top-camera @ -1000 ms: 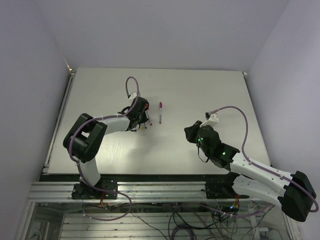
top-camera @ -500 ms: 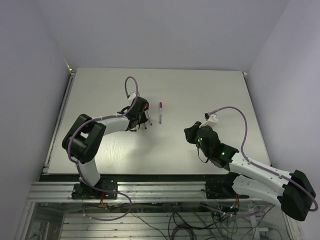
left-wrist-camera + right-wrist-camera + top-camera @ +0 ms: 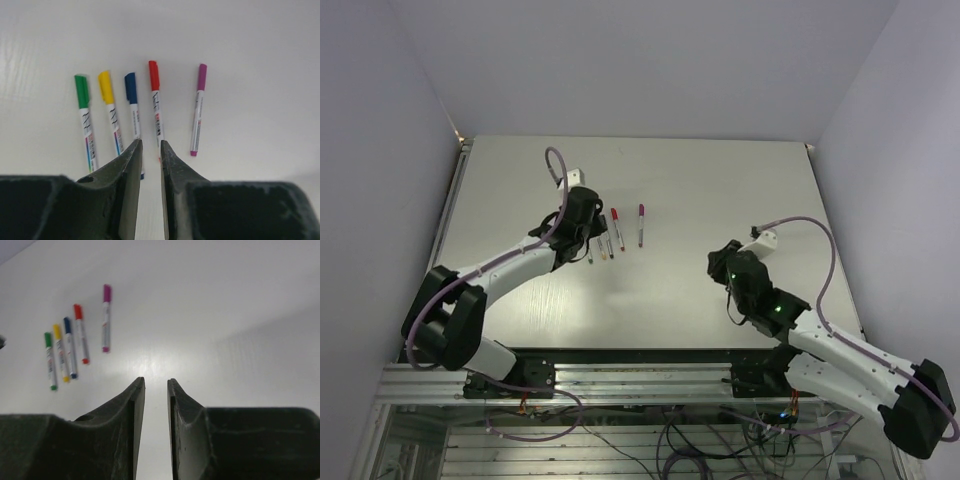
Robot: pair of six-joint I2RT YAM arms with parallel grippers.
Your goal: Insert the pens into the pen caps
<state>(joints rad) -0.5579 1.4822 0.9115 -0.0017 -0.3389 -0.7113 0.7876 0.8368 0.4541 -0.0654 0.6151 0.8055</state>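
Note:
Five grey-white pens lie side by side on the table, each with its coloured cap on: green (image 3: 81, 91), yellow (image 3: 105, 86), blue (image 3: 131, 87), red (image 3: 153, 75) and purple (image 3: 202, 76). The row also shows in the top view (image 3: 610, 240) and in the right wrist view (image 3: 70, 347). My left gripper (image 3: 151, 145) hovers just short of the pens' near ends, jaws a narrow gap apart and empty; in the top view it (image 3: 582, 238) sits left of the row. My right gripper (image 3: 156, 382) is far right of the pens (image 3: 720, 262), jaws narrowly apart and empty.
The pale table (image 3: 720, 180) ends at a raised metal rail on the left (image 3: 440, 240) and at the front frame (image 3: 640, 355). White walls close in on both sides and behind.
My left arm has risen off the pens, and the red, blue, yellow and green pens now lie uncovered. My right arm has shifted a little to the right.

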